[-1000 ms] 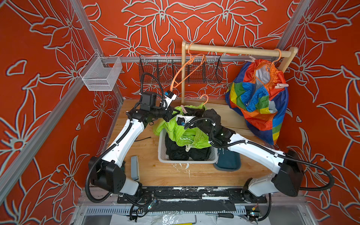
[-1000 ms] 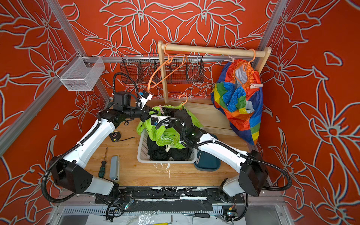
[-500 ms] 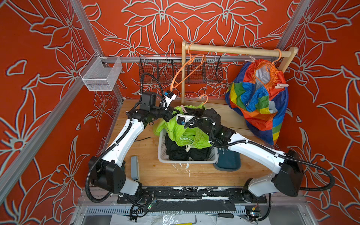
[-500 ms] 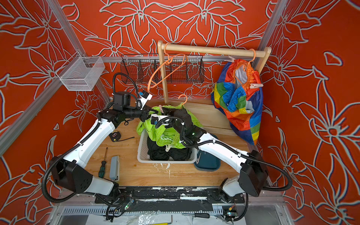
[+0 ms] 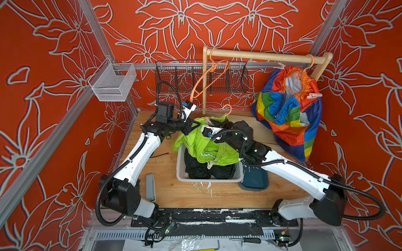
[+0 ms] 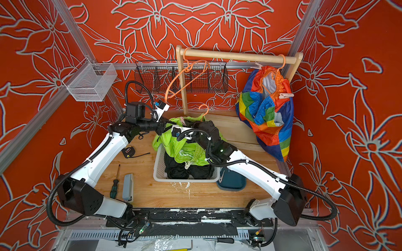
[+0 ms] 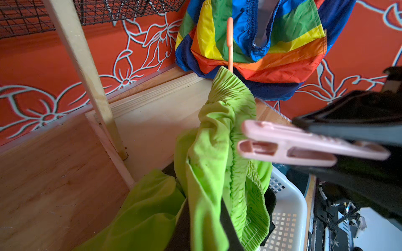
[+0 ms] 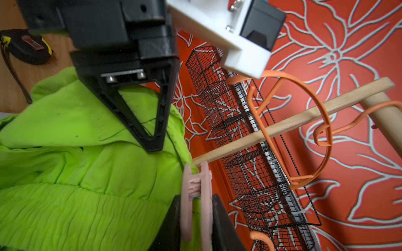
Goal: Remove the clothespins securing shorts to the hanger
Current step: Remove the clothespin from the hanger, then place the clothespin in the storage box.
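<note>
Pink clothespin (image 8: 205, 184): at waistband of lime shorts (image 8: 87, 173), which drape over white basket (image 5: 180, 167) | my right gripper (image 8: 196, 202): jaws nearly closed, pinching the pin | my left gripper (image 8: 153, 145): jaws closed on lime fabric just beside

Count's in: three shorts, black pair (image 5: 196, 168), lime green pair (image 5: 202, 147), rainbow pair (image 5: 282, 113); three orange hangers (image 7: 230, 43); three pink clothespins (image 5: 313, 95) (image 7: 293, 145) plainly showing.

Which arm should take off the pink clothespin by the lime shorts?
Right: the right gripper has its jaws shut on the pink clothespin; the left gripper, shut, is at the lime shorts.
</note>
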Tool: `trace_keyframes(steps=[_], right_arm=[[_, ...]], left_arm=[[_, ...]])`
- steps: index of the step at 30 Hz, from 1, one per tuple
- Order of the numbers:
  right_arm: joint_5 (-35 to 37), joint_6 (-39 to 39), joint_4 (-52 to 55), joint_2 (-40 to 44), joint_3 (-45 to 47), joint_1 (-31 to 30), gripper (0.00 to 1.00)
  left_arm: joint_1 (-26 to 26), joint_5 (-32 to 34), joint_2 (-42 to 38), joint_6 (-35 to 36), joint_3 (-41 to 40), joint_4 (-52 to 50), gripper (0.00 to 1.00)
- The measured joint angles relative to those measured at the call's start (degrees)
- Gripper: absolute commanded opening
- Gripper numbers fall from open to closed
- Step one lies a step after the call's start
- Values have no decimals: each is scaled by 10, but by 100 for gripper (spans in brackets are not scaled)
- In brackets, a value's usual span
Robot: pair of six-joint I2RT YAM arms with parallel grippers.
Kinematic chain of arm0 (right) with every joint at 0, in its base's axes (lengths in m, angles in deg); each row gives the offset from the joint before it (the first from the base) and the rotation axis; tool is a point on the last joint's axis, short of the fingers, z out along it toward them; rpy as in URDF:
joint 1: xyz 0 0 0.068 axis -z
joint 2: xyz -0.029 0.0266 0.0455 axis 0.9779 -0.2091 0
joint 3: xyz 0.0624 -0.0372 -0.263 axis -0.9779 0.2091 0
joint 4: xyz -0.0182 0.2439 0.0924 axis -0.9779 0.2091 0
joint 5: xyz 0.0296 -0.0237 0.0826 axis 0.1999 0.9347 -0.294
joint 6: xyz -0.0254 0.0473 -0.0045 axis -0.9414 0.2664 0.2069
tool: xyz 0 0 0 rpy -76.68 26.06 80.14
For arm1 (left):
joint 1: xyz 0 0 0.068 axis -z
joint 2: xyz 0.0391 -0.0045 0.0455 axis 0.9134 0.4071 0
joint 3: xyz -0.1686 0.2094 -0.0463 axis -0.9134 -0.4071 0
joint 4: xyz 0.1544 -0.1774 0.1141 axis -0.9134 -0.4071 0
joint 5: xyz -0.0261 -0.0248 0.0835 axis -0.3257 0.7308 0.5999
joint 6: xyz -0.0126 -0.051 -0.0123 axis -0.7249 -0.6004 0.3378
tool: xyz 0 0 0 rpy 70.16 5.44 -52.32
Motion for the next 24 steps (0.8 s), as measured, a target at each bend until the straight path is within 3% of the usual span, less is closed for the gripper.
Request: trace_keyframes(steps=[7,12,17,24], right_arm=[[50,75,8,102,58,7,10],[131,155,36,200,117,35,10],[217,277,102,282,159,87,11],[281,493,244,312,186,124,11]], left_arm=[[0,6,0,0,-4,4,0],[0,15,-1,2,-6,4,0],[0,35,-18,4,-16,7,0],[-12,103,-90,2,-81,60,0]])
